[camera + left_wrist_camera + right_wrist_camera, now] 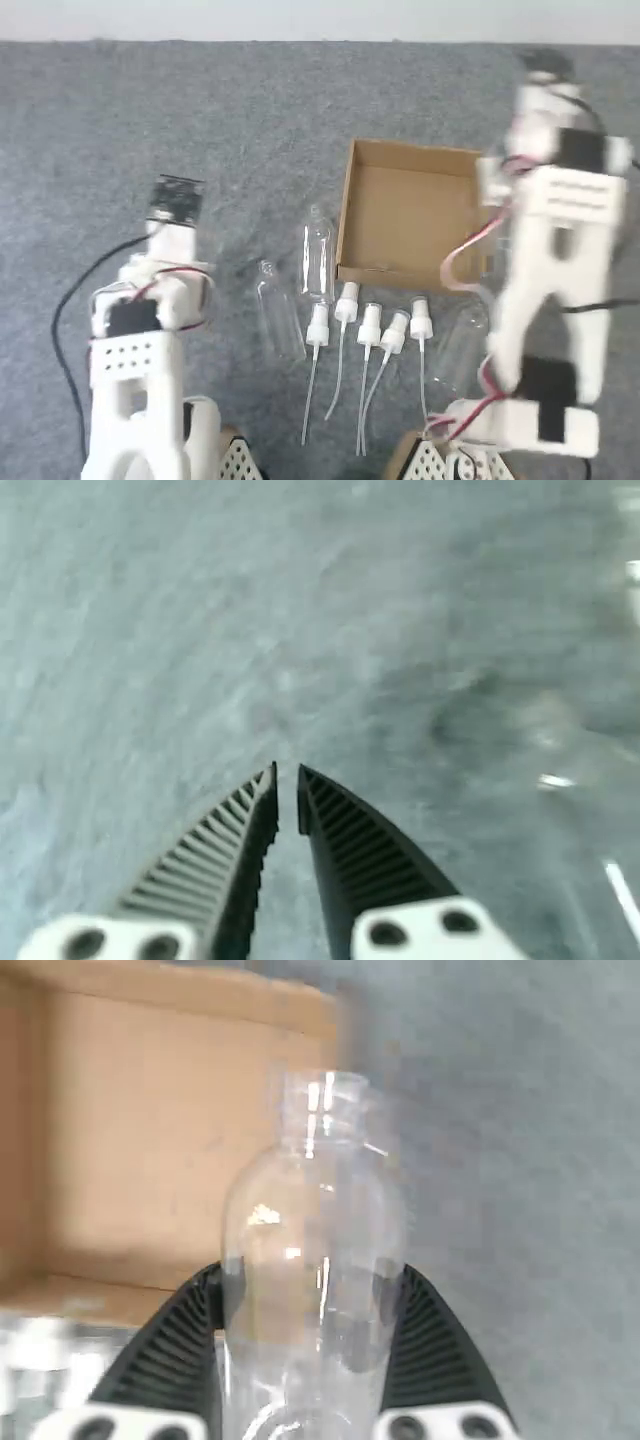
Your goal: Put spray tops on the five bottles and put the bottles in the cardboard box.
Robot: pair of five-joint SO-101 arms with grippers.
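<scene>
My right gripper (310,1280) is shut on a clear, capless bottle (312,1200), whose open neck points away from the wrist. Behind the bottle is the cardboard box (130,1140). In the high view the box (346,220) lies open and holds nothing, and the right arm (560,200) stands by its right side. Two clear bottles (318,252) (279,312) lie left of the box, and a third (460,340) lies near the right arm. Several white spray tops (370,322) with thin tubes lie in a row in front of the box. My left gripper (287,777) is shut, with nothing in it, over bare carpet.
Grey carpet (230,120) covers the table. The left arm (150,330) stands at the front left, its gripper end (176,200) well left of the bottles. Red and black cables hang along both arms. Open carpet lies behind and left of the box.
</scene>
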